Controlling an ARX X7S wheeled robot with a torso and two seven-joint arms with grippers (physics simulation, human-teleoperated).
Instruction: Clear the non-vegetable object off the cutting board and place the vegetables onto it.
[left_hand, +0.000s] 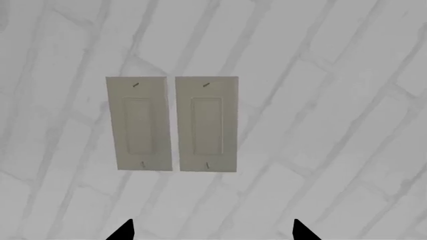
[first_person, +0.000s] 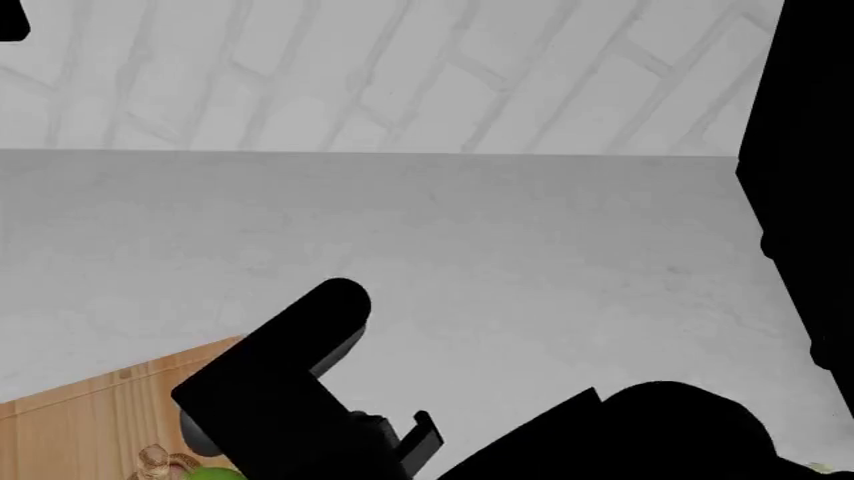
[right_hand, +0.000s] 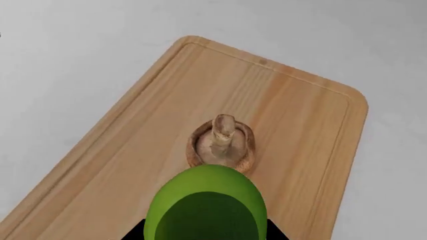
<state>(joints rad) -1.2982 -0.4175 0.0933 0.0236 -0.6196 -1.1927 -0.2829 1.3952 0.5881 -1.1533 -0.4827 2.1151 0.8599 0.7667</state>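
In the right wrist view, the right gripper (right_hand: 205, 235) holds a lime-green ball (right_hand: 207, 205) between its dark fingertips, just above the board (right_hand: 133, 150). Just beyond the ball, a mushroom (right_hand: 221, 145) lies cap-down mid-board. The left gripper (left_hand: 212, 231) stands wide and empty, facing two switch plates (left_hand: 172, 123) on the brick wall (left_hand: 333, 75).

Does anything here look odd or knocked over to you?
One thing: the mushroom on the cutting board lies cap-down with its stem pointing up. The green ball sits between the right claw's tips, above the board. Nothing looks spilled or broken.
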